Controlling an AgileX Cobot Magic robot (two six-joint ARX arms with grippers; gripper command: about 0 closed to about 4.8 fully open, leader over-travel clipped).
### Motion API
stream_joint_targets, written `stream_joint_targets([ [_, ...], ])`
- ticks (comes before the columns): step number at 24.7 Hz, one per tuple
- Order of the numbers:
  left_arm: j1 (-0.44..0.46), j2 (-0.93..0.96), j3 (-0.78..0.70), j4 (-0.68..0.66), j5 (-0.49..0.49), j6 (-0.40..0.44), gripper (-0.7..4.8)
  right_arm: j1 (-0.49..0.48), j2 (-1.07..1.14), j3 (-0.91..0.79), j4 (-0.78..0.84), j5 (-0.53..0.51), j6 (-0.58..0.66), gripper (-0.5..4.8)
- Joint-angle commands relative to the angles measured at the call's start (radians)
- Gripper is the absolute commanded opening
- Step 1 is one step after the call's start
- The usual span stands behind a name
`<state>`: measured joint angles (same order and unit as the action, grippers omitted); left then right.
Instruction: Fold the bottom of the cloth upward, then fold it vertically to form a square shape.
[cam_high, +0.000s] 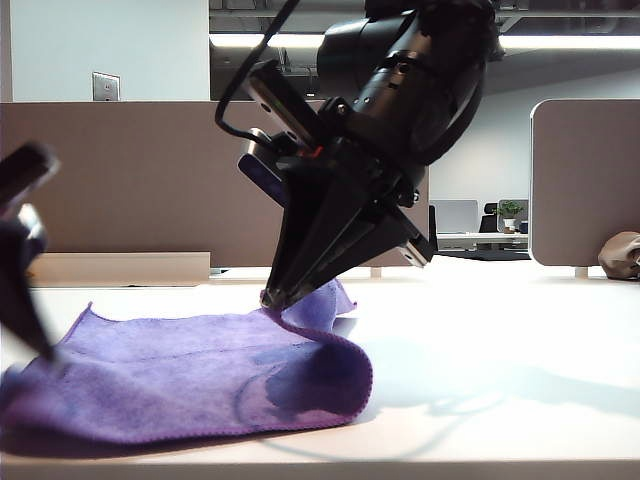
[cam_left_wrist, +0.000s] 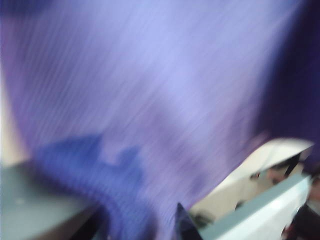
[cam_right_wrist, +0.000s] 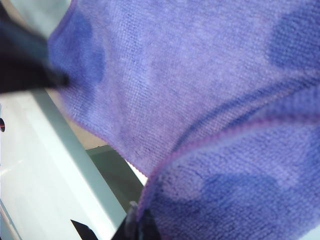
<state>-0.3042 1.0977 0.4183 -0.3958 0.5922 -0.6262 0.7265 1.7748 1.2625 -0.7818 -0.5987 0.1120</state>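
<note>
Pinching the cloth (cam_high: 190, 375) edge shut, the right end effector (cam_high: 272, 298) lifts it off the desk (cam_high: 500, 340) so a fold can form. The left end effector (cam_high: 25, 290) hangs over the cloth's left end; blur hides its jaws.

The view is filled by the cloth (cam_right_wrist: 200, 90), purple-lavender, fuzzy, mottled with darker patches. A stitched purple hem (cam_right_wrist: 210, 135) is seen curving across one folded layer, which lies over another. The right pincer (cam_right_wrist: 141, 222) is seen at the frame edge, its dark tips closed together on the hemmed edge of the cloth. A blurred dark part (cam_right_wrist: 25, 60) is noted at one side. Pale desk surface (cam_right_wrist: 50, 190) is seen beyond the cloth.
</note>
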Motion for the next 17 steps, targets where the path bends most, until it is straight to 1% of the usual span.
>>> stream_joint_targets([
  [1, -0.003, -0.002, 0.0, 0.013, 0.008, -0.011, 1.69, 0.0, -0.004, 0.001, -0.002, -0.006, 0.001, -0.01],
  [7, -0.003, -0.002, 0.0, 0.004, 0.002, -0.01, 1.68, 0.001, -0.004, 0.001, -0.003, -0.006, 0.0, -0.01],
  [10, -0.003, -0.002, 0.0, -0.002, 0.003, -0.01, 1.09, 0.001, -0.004, 0.001, -0.003, -0.006, 0.0, -0.01],
  [13, -0.003, -0.002, 0.0, -0.007, 0.003, -0.006, 0.84, 0.001, -0.004, 0.001, -0.004, -0.006, 0.0, -0.01],
  [16, -0.003, -0.002, 0.0, -0.008, 0.002, 0.005, 0.73, 0.001, -0.004, 0.001, -0.004, -0.006, 0.0, -0.01],
  [17, -0.003, -0.002, 0.0, -0.008, 0.002, 0.011, 0.52, 0.001, -0.004, 0.001, -0.004, -0.007, 0.0, -0.01],
])
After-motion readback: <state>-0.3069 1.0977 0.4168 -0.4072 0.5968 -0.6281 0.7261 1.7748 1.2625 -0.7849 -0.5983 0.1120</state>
